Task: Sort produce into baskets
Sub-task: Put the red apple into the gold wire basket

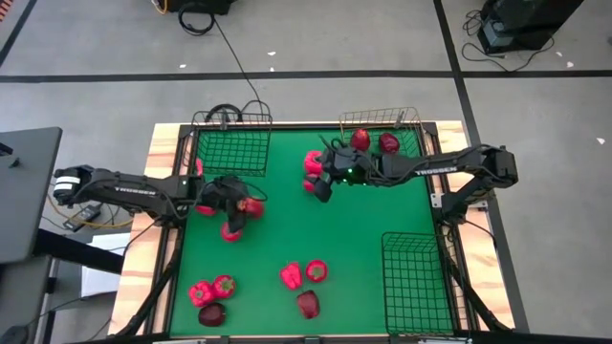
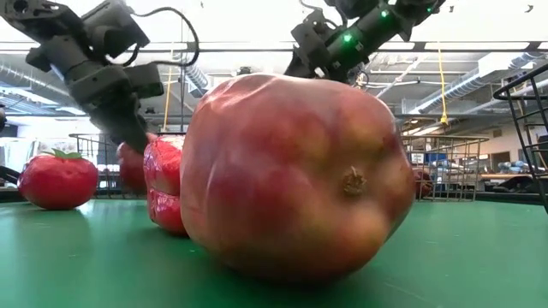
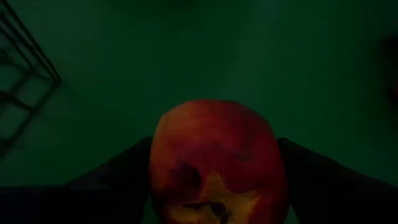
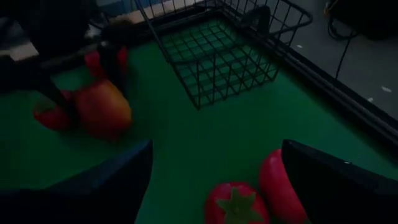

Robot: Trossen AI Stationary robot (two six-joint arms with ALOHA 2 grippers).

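- Low view, nearest: a dark red apple [image 2: 295, 175] lies on its side on the green mat [image 2: 479, 257], its stem end facing the camera; in the high view the same apple [image 1: 308, 304] sits at the near edge, between the scattered groups.
- Near-left cluster: a bright pepper, a tomato and a darker apple [image 1: 211, 314] lie touching; a pepper [image 1: 291, 276] and a tomato [image 1: 316, 270] lie just behind the near apple.
- My left gripper [image 1: 239, 205] is over the left-centre of the mat; my two fingers [image 3: 118, 171] are closed on an apple [image 3: 217, 163], its star-shaped calyx end toward my wrist, its axis running along my fingers. Another red item [image 1: 230, 232] lies just beside it.
- My right gripper [image 1: 318, 183] hangs above the mat's far centre, fingers spread wide and holding nothing; a tomato [image 4: 235, 203], green top up, and a second red item [image 4: 281, 186] lie between them below.
- Long black basket [image 1: 418, 283], near right: I see nothing in it.
- Squarish black basket [image 1: 232, 144], far left: only mesh shows.
- Gold basket [image 1: 381, 129], far right: two red items [image 1: 374, 141] inside.
- Surface: green mat on a pale wooden table [image 1: 161, 153].
- Room: grey floor with dark tape lines and cables; ceiling pipes and shelving show beyond the table in the low view.
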